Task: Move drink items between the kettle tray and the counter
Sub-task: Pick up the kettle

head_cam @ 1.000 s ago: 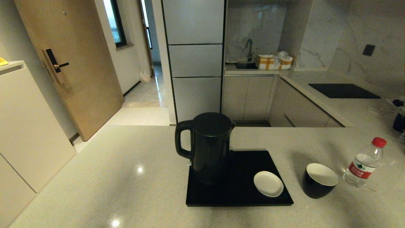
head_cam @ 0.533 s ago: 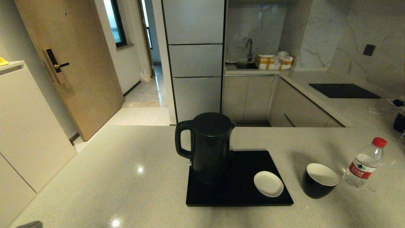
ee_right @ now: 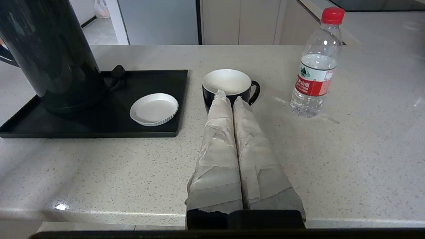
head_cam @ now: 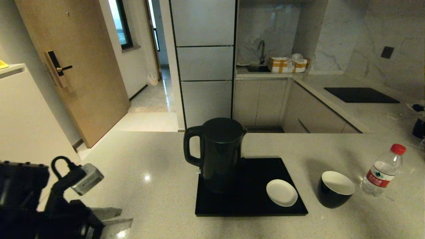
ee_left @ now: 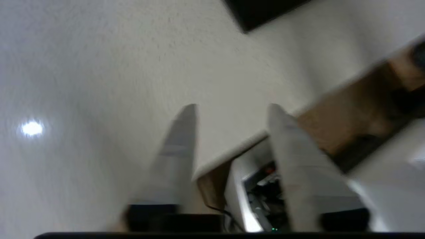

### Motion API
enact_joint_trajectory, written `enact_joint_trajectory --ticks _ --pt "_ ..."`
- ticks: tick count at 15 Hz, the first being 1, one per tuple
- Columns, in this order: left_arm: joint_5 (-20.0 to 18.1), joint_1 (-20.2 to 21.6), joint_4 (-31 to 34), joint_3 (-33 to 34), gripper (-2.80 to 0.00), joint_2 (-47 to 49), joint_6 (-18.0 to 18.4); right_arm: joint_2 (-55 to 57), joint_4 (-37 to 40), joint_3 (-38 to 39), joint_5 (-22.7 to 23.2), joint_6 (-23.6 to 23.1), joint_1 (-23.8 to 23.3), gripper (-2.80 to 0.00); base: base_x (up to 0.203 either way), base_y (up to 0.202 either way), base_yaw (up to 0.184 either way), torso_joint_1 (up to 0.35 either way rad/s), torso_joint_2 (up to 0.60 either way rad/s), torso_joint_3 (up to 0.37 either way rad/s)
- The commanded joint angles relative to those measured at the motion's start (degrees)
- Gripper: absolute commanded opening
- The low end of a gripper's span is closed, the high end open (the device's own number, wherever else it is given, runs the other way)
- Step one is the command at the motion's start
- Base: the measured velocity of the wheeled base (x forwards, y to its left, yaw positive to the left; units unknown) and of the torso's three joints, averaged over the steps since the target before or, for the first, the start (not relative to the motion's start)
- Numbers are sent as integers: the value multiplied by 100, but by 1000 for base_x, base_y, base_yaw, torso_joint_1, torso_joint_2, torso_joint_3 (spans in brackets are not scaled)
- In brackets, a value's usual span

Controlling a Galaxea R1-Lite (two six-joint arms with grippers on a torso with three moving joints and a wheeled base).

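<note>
The left gripper (head_cam: 114, 217) is hovering over the near left part of the counter (head_cam: 149, 186), well apart from the tray (head_cam: 252, 207). Its two pale fingers (ee_left: 181, 139) are standing clearly apart with an open gap between them, and they are holding nothing and touching nothing (only bare stone and the counter's edge are showing through the gap in the left wrist view).

The right gripper (ee_right: 229, 96) is staying low at the near edge of the counter, pointing toward the cup (ee_right: 229, 84). Its two wrapped fingers (ee_right: 217, 132) are pressing flat against each other along their length, with nothing between them; whether the tips are touching the cup's near side cannot be told.

The kettle (head_cam: 217, 154) is standing upright on the left part of the tray, handle facing left. A small white saucer (head_cam: 281, 192) is lying on the tray's right part. The cup is sitting on the counter just beside the tray's right edge, and the bottle (head_cam: 382, 171) is standing upright on the counter to the right of the cup.
</note>
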Motion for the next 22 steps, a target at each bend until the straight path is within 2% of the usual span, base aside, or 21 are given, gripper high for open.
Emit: enact_joint_trajectory --ticks 1,4,5,7,8,10,12,18,22 --pt "392 -165 -1751 66 0 1807 -54 -1 0 2 2 -4 0 -280 0 0 0 0 0 0" --pt "1475 -581 -4581 69 0 3155 -598 -1 0 -2 2 -4 0 -280 0 0 0 0 0 0" --pt "1943 -775 -5065 30 0 3379 -781 -1 -1 6 2 4 0 -280 0 0 0 0 0 0" --pt "3562 -1322 -5790 -343 0 4016 -948 -1 0 -2 2 4 0 -280 0 0 0 0 0 0" --pt "3901 -1477 -5878 -505 0 4148 -984 -1 -3 -2 2 2 0 -280 0 0 0 0 0 0" --pt "4180 -1804 -5740 -743 0 3860 -1023 -1 -4 1 2 1 0 -280 0 0 0 0 0 0" --pt "4301 -2161 -5426 -862 0 3511 -1049 -1 0 7 2 4 0 -280 0 0 0 0 0 0" --pt "4299 -2206 -5365 -1036 0 3713 -1058 -1 0 7 2 4 0 -280 0 0 0 0 0 0" --pt "4395 -2234 -5289 -1738 0 4528 -1030 -1 -6 2 2 -4 0 -280 0 0 0 0 0 0"
